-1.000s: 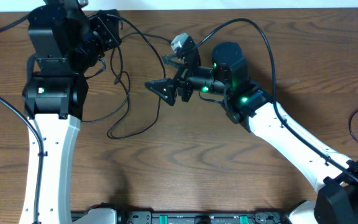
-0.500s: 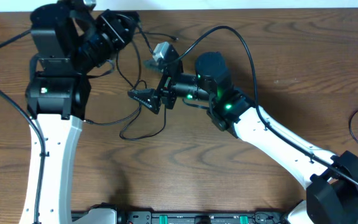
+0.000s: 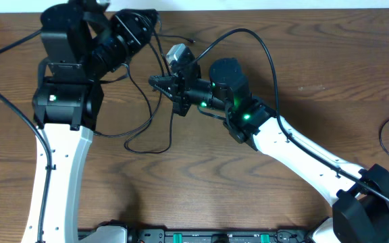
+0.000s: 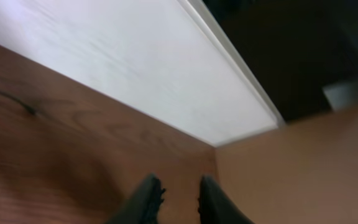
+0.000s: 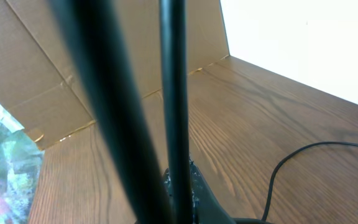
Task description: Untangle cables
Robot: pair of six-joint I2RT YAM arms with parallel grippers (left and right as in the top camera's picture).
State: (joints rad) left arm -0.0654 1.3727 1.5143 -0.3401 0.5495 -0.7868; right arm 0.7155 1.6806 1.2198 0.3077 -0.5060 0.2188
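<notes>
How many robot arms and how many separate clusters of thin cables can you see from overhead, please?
White-and-black robot arms: 2, left arm, right arm
Thin cable clusters: 2, thin black cable tangle at centre, black-and-white cable loops at right edge
Total: 4

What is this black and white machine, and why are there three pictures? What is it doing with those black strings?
It is a robot with two white-and-black arms, a left arm and a right arm, at a brown wooden table. One picture looks down from above. The other two come from small cameras on the wrists, so you see each arm's fingers up close. On the table lie thin black cables, looped over each other. The right gripper, a two-finger claw, looks pinched shut on one black cable, which looks huge in its wrist picture. The left gripper has its fingers a little apart, and nothing shows between them.
</notes>
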